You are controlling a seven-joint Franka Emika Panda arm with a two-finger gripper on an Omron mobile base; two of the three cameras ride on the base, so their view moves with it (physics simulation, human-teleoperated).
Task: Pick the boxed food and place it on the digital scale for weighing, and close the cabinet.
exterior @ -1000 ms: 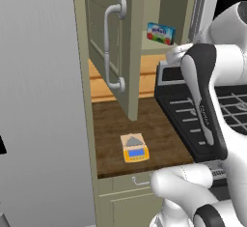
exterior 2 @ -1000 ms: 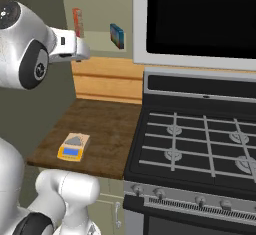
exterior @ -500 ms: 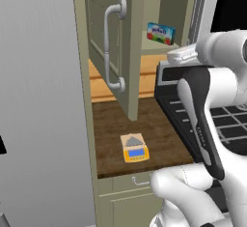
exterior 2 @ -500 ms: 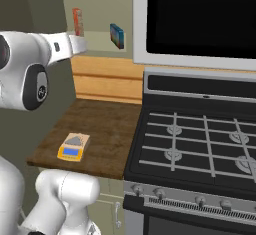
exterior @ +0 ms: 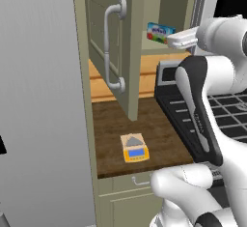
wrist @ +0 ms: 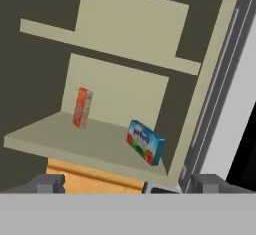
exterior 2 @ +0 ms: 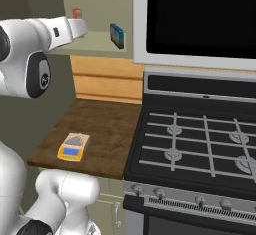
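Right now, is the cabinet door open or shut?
Open. The cabinet door stands swung out over the counter, leaving the boxed food visible on the shelf inside.

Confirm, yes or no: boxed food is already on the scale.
No: the boxed food stands on the cabinet shelf, and the digital scale on the counter is bare.
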